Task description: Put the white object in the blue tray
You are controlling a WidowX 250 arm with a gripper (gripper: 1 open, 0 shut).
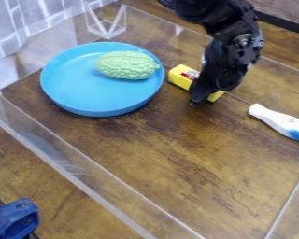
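Camera view, nearest first: bare wooden table (152, 159), then at the right edge the white object (279, 122), lying flat, long axis running up-left to down-right, light-blue end toward the right edge. It looks light, stiff and smooth, best pinched across its slim middle. Beyond, the gripper (205, 96) sits by the yellow box (185, 77); I cannot tell its finger spread. Farther left, the blue tray (64, 89) holds a green gourd (127, 65).

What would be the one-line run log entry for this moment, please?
hand: down at yellow box, grip unclear | white object: on table, right, untouched | blue tray: holds green item | placing: not done
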